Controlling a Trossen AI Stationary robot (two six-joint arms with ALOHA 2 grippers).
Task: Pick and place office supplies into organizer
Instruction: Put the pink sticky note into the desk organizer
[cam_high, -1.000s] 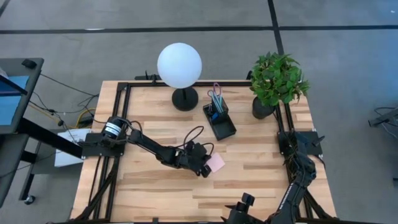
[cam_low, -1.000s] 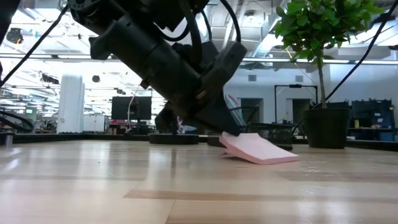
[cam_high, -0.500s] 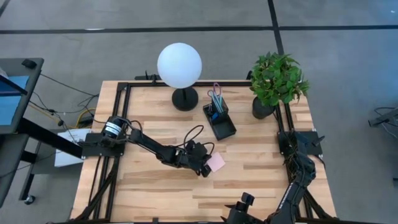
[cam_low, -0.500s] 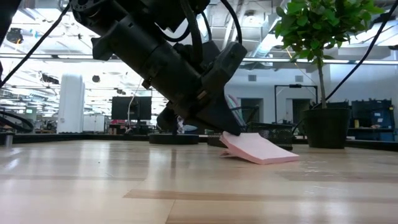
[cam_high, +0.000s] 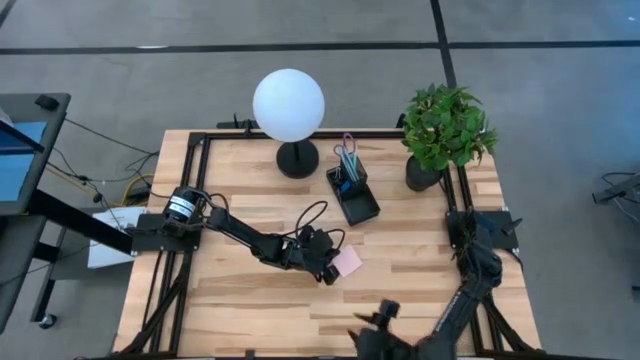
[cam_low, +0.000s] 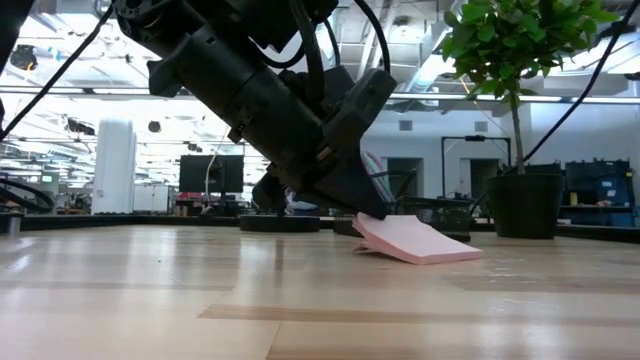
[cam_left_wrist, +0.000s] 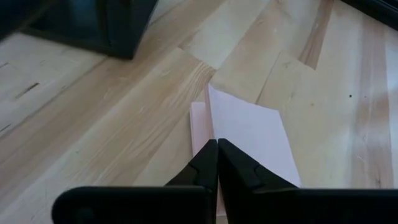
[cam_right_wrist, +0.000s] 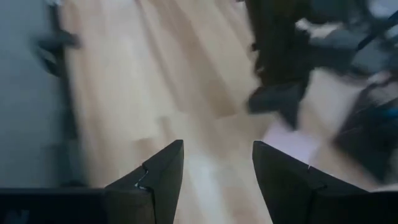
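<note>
Pad (cam_high: 348, 261): one, pink, clamped by left end effector (cam_high: 333, 270); right end effector (cam_right_wrist: 214, 168) apart.

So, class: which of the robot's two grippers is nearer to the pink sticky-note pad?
The left. The left gripper is shut on the edge of the pink sticky-note pad, mid-table. The right gripper hangs open at the table's near edge, apart from the pad.

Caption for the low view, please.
Left gripper shut on the pink sticky-note pad, one edge lifted off the table.
</note>
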